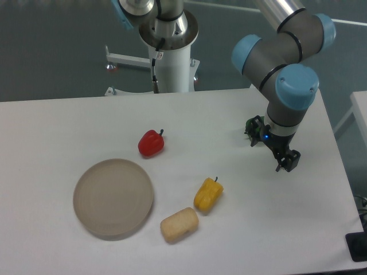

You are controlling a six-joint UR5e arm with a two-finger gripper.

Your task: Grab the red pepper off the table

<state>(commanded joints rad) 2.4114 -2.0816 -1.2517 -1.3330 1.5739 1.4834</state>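
The red pepper (151, 143) sits upright on the white table (57, 126), left of centre, with its dark stem pointing up and to the right. My gripper (288, 161) hangs well above the right side of the table, well to the right of the red pepper and apart from it. Its two short black fingers point down and stand wide apart with nothing between them.
A round beige plate (113, 197) lies front left. A yellow pepper (207, 194) and a tan bread-like block (179, 224) lie in front of the red pepper. A dark green object (253, 126) shows partly behind my wrist. The arm's base column (170, 57) stands at the back.
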